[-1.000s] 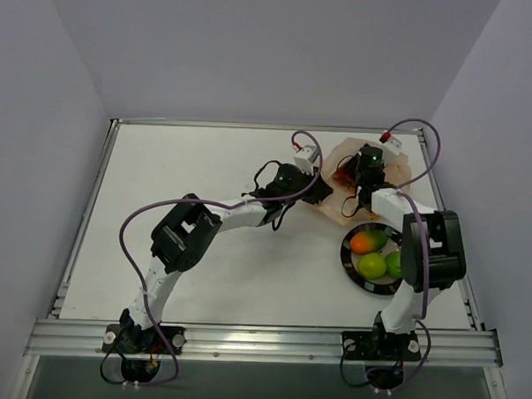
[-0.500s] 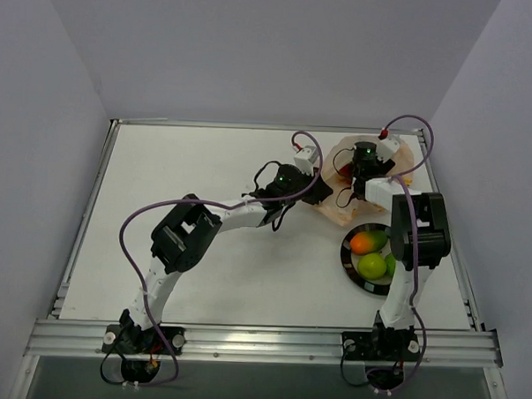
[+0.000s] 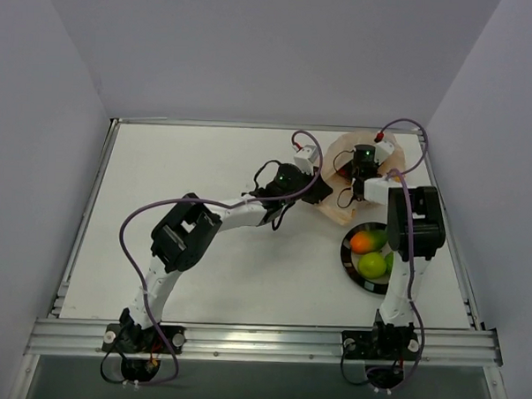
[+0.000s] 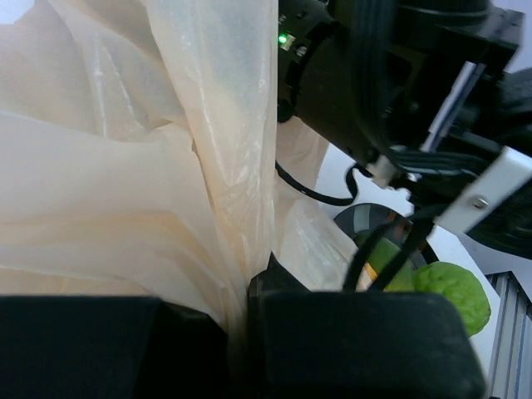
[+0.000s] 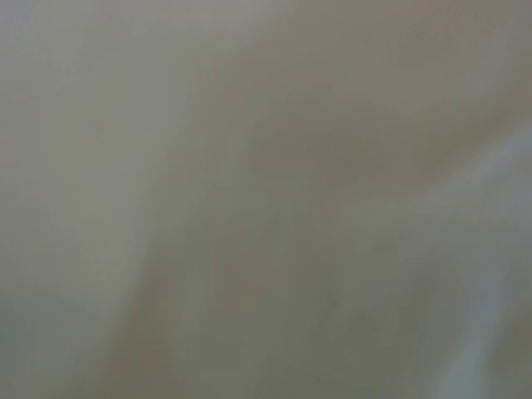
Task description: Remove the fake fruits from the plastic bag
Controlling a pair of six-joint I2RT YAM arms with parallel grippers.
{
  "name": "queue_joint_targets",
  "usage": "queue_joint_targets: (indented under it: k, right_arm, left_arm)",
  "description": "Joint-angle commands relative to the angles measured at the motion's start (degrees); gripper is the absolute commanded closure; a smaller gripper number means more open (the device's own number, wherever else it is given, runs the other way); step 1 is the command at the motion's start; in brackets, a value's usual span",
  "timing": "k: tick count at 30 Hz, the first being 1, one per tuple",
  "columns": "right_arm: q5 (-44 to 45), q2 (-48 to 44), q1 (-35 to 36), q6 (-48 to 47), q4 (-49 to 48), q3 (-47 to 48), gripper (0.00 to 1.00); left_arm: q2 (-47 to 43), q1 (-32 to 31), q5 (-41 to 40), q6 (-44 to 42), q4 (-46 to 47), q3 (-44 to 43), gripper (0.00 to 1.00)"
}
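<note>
A black-rimmed round plate point(image 3: 346, 253) is seen on the white table point(image 3: 197, 161) near the right arm's base. On it an orange-green mango point(image 3: 362, 243) and a green apple-like ball point(image 3: 373, 265) are laid side by side, touching. A second green ball point(image 3: 392, 261) is half hidden behind the right arm. From the left wrist view a part of the same plate point(image 4: 359, 218) and a dimpled green ball point(image 4: 453, 287) are made out past the bag.

The plastic bag point(image 3: 337, 151), pale peach and crinkled, is spread on the table just beyond the plate, at the far right. A small red patch point(image 3: 343, 171) is seen within it beside the right wrist; what it is cannot be told.

A fold of the bag's film point(image 4: 125, 208) is pinched between the fingers of the left gripper point(image 4: 247, 287), whose jaws are pressed together on it at the bag's near left edge.

The right gripper point(image 3: 362, 167) is lowered into the bag from above. Its own camera is filled by blurred pale film, so how far its jaws stand apart, and whether anything is held, cannot be told.
</note>
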State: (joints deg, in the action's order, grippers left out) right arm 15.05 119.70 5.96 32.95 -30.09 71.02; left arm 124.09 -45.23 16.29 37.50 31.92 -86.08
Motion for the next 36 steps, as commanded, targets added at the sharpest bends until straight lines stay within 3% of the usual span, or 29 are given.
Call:
queue_joint_targets:
  k: [1, 3, 16, 25, 27, 36]
  right_arm:
    - [-3.6, -8.1, -0.4, -1.2, -3.2, -3.8, 0.83]
    - [-5.5, -12.4, -0.5, -2.3, -3.5, -6.8, 0.91]
    - [-18.4, -30.3, -0.9, 1.3, -0.9, -17.2, 0.94]
    - [-25.1, -37.1, -0.9, 1.5, 10.0, -19.0, 0.95]
    - [-25.2, -40.0, -0.9, 0.5, 11.0, -20.5, 1.00]
    - [-20.3, -48.8, -1.1, -3.1, 9.1, -20.4, 1.00]
  left_arm:
    - [-1.0, 0.8, 0.2, -1.1, 0.9, -2.4, 0.98]
    - [-0.9, 1.1, -0.2, -0.9, 0.9, -2.6, 0.98]
    - [2.7, 2.0, -1.6, -0.4, -1.2, -8.0, 0.98]
    - [1.5, 2.3, -3.5, -0.1, -2.0, -11.6, 0.98]
    - [1.7, 2.3, -3.8, -0.8, -3.3, -12.3, 0.98]
    - [4.3, 2.7, -3.5, 1.5, -3.2, -12.0, 0.98]
